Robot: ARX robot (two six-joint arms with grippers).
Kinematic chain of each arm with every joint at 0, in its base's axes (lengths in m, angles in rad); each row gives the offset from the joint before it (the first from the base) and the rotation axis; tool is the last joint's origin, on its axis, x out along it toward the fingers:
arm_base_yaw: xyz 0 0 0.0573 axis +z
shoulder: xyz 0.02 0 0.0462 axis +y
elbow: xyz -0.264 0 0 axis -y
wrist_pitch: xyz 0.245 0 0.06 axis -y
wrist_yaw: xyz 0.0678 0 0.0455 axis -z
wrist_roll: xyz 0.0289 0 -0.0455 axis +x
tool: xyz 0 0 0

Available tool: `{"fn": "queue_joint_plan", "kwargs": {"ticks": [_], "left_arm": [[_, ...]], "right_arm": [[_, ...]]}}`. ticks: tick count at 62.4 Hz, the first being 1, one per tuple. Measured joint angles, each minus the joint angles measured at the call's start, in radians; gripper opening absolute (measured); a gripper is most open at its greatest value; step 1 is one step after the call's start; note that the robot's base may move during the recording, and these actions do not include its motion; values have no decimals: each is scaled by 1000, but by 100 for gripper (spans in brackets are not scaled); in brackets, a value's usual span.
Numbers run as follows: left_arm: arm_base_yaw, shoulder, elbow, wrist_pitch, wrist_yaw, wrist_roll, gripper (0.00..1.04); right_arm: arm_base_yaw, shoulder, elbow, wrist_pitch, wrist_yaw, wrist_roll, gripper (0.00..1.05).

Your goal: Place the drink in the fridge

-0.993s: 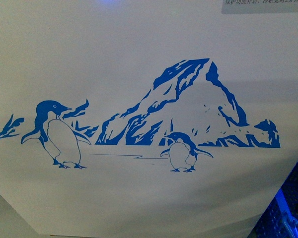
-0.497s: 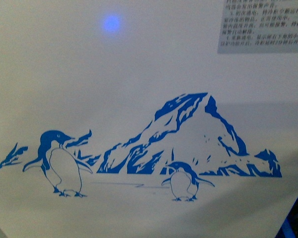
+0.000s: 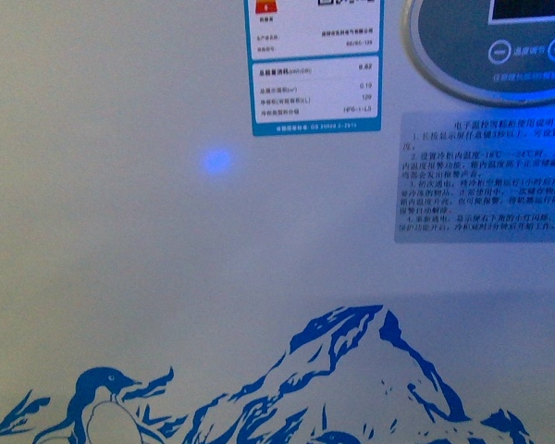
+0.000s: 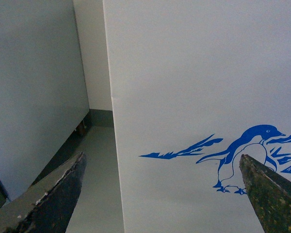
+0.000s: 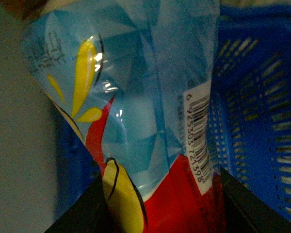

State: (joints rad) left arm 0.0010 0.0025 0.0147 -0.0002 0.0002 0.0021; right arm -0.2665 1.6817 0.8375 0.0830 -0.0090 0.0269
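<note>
Drink [image 5: 136, 97] clamped in right hand [image 5: 162, 206], blue basket [image 5: 262, 97] just behind. Fridge [image 3: 166, 277] front wall fills front view, control panel [image 3: 499, 46] upper right; its top out of sight. Left hand [image 4: 161, 160] spread, empty, near fridge's vertical corner edge, bare floor [image 4: 97, 170] beside. Likely need: lift drink well above front wall before reaching forward; left hand free for sliding top.

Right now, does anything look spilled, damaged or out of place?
Nothing looks spilled or damaged. The only oddity is a small blue glow on the fridge front, probably a reflected light. The drink sits intact in the right jaws.
</note>
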Motion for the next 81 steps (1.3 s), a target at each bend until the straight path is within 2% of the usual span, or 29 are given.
{"fn": "queue_joint_plan", "kwargs": {"ticks": [9,20,40,56,66,72,81], "left_arm": [[0,0,0,0,0,0,97],[0,0,0,0,0,0,97],[0,0,0,0,0,0,97],[0,0,0,0,0,0,97],[0,0,0,0,0,0,97],[0,0,0,0,0,0,97],[0,0,0,0,0,0,97]], "right_arm": [[-8,-386,-21,-89,-93,-23,44],[-7,-724,-55,-161,-126,35,44],[116,-1042,-159,-204,23,109,44],[144,-1225,-195,-275,109,139,44],[179,-1289,-249,-260,173,143,44],[227,-1298,-279,-243,199,146,44],[343,-1316,-335,-161,321,134,44]]}}
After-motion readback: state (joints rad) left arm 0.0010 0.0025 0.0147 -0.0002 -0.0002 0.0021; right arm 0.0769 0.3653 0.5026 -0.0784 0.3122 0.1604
